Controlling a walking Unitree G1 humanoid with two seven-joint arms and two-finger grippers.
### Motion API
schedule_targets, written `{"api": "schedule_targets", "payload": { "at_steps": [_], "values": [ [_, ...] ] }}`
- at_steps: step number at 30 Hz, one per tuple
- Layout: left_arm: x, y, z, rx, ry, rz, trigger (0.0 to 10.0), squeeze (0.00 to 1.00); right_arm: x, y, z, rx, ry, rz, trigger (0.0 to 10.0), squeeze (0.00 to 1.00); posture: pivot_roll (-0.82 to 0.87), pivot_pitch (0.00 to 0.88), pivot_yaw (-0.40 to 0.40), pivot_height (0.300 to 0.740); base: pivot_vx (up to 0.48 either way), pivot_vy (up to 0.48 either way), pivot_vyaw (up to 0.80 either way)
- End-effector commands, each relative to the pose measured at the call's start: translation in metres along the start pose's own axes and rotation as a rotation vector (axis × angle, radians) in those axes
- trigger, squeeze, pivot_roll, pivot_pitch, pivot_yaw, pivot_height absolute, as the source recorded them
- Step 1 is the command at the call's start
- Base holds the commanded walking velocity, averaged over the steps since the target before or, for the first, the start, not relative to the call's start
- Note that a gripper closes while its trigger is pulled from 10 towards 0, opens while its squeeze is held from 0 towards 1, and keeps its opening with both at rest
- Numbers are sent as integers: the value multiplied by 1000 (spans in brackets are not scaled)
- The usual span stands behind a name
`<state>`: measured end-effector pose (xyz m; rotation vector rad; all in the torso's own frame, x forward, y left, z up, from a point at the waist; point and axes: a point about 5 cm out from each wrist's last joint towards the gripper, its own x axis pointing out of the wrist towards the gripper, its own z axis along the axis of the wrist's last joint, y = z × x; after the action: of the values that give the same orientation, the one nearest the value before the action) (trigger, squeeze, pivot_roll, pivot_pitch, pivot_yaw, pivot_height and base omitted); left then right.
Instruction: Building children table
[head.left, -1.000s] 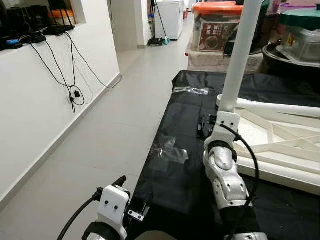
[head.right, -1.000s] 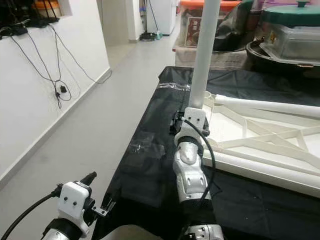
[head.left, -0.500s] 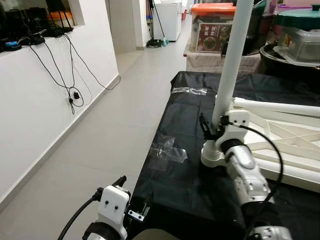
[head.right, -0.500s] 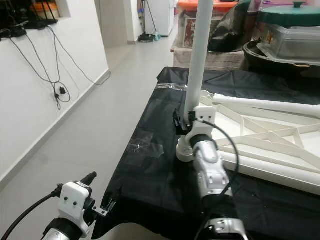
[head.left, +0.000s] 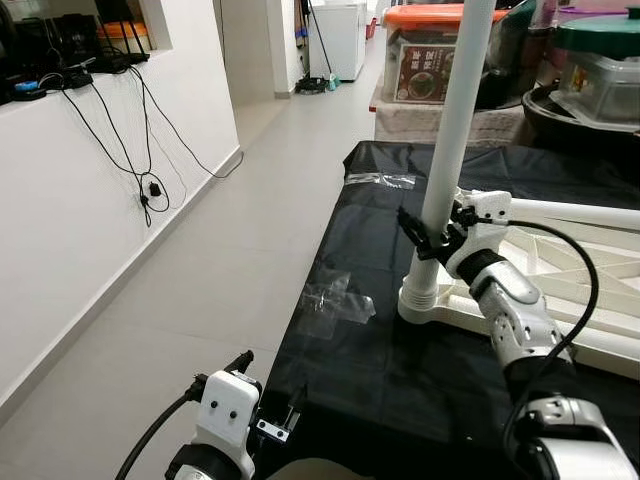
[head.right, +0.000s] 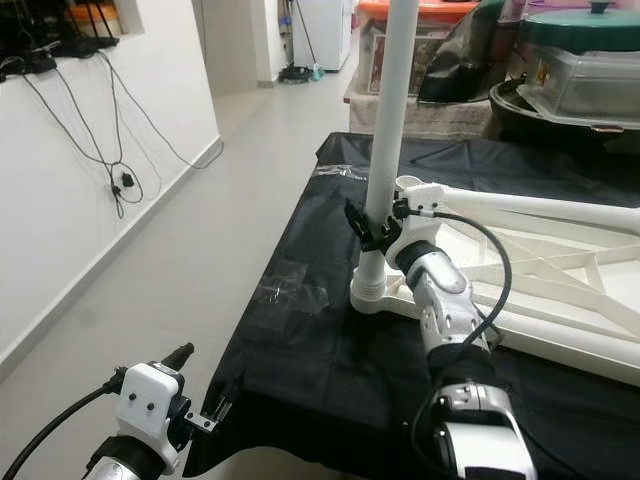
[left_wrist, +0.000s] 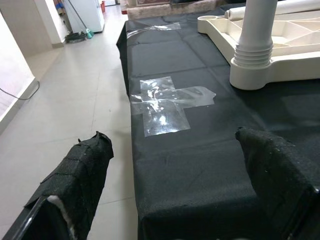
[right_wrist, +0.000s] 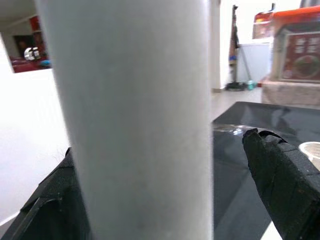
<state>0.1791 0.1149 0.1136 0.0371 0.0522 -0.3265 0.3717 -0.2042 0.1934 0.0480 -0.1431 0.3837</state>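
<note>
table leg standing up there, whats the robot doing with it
The robot is putting together a small white table. Its right gripper has its fingers around the upright white table leg, low down, just above the socket at the corner of the upturned white tabletop. The tabletop lies on a black sheet, with a second white leg lying across it. The left gripper hangs open at the sheet's near edge, near a patch of clear tape.
</note>
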Motion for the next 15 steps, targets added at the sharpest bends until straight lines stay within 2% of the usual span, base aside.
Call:
{"api": "schedule_targets", "payload": {
  "at_steps": [1,7,15],
  "values": [
    [-1,1,-4,18,17,1,10000,0,5,5,1,15,4,54,10000,0,21,23,22,740,0,0,0],
    [-1,2,-4,19,17,0,10000,0,10,9,0,11,59,210,10000,0,21,25,25,740,0,0,0],
    [-1,1,-4,19,17,-2,10000,0,16,11,1,-6,88,282,10000,0,21,25,25,740,0,0,0]
  ]
}}
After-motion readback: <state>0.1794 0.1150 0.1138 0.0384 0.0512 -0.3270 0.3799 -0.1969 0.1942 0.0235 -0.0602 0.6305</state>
